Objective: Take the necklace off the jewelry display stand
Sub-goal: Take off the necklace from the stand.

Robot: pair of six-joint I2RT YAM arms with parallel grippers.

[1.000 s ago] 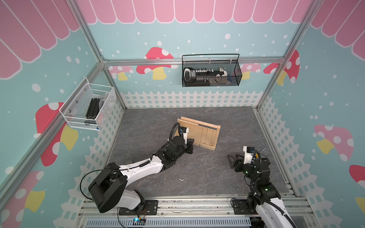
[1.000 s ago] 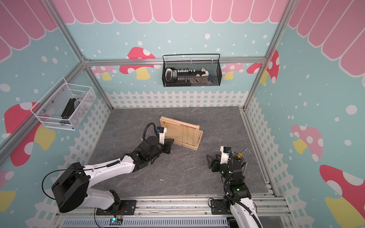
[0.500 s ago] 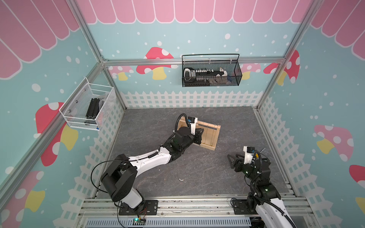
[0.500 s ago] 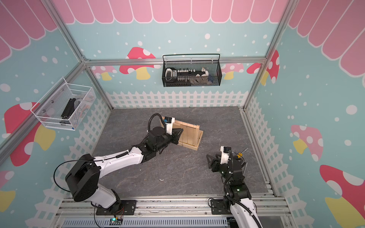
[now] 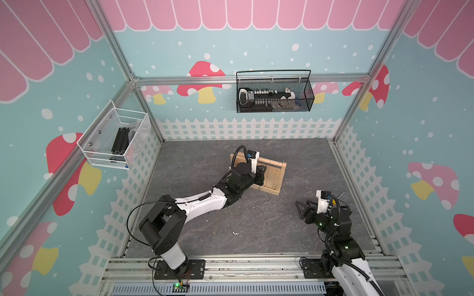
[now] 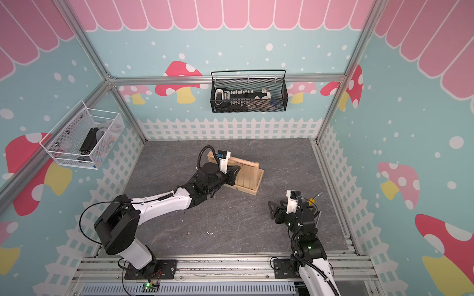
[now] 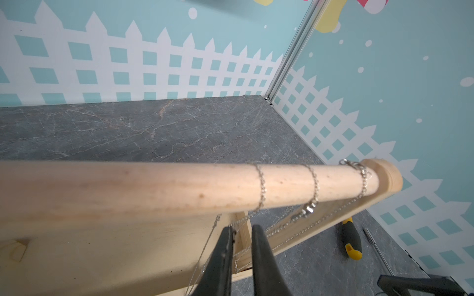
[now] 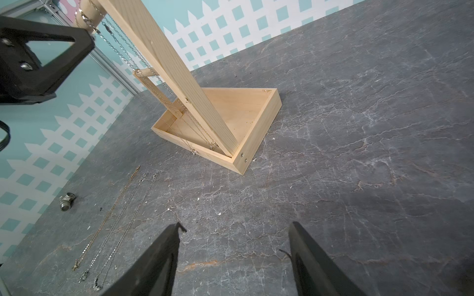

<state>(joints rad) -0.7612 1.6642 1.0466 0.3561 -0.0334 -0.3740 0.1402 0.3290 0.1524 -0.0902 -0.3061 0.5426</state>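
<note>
Left wrist view: left gripper nearly closed, narrow gap only, just below dowel of jewelry display stand; necklace looped over that dowel, one strand against a fingertip; cannot tell whether pinched; right gripper spread wide, holding nothing, above table.

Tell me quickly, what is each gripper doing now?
Left gripper: slightly open; a necklace chain touches it, no clear grip.
Right gripper: open, holding nothing.
</note>
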